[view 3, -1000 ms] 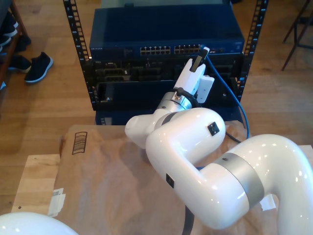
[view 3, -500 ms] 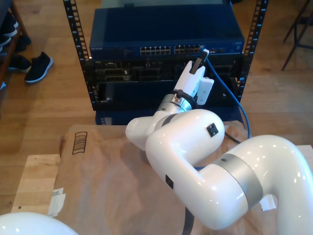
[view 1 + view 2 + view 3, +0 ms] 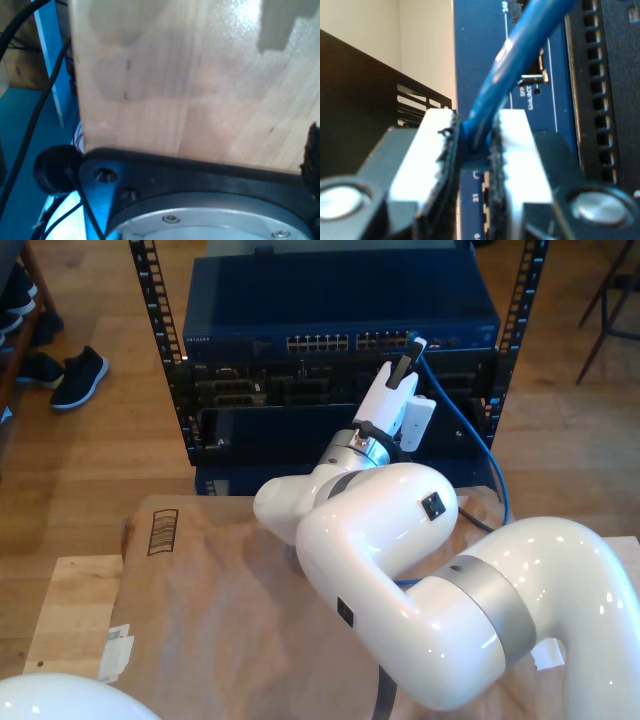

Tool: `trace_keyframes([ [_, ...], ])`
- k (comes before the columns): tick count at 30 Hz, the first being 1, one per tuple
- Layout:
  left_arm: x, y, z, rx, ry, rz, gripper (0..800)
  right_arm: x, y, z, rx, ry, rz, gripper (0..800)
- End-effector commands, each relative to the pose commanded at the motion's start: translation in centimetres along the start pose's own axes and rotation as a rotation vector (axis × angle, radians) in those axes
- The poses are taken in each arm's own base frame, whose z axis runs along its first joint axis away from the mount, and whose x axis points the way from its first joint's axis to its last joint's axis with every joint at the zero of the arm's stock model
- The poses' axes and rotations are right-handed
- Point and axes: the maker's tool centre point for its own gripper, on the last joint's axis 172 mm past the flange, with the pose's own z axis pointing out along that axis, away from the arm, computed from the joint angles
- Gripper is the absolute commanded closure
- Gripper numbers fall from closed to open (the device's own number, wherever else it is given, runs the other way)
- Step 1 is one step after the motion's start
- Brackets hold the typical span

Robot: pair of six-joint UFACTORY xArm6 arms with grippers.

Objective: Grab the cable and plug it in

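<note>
The blue cable (image 3: 520,55) runs out from between the white pads of my second gripper (image 3: 475,135), which is shut on it close to its end. The plug itself is hidden between the pads. Right behind the jaws stands the blue face of the network switch (image 3: 480,50). In the exterior view my second gripper (image 3: 410,348) points at the right-hand block of ports (image 3: 385,340) on the switch (image 3: 250,343), its tip at the port row. From there the cable (image 3: 470,425) loops down toward the exterior view's right. The first wrist view looks at a pale wooden surface (image 3: 200,75).
The switch sits in a black rack with perforated rails (image 3: 150,300) over darker units (image 3: 260,390). Brown paper (image 3: 220,590) covers the table in front. Another white arm (image 3: 60,702) bulges at the exterior view's lower left. Shoes (image 3: 78,375) lie on the floor at its left.
My second gripper has shifted very slightly at the port row, still holding the cable. Nothing else has moved.
</note>
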Motion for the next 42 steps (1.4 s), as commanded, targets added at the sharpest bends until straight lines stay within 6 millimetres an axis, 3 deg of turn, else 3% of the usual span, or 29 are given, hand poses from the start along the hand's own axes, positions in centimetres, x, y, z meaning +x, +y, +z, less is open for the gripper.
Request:
trace_keyframes([
  [39, 0.0, 0.0, 0.0, 0.000, 0.000, 0.000, 1, -1.3, 0.6, 0.7, -0.025, -0.033, 0.021, 800],
  [42, 0.0, 0.0, 0.0, 0.000, 0.000, 0.000, 1, -1.5, 0.5, 0.8, -0.020, -0.043, 0.016, 731],
])
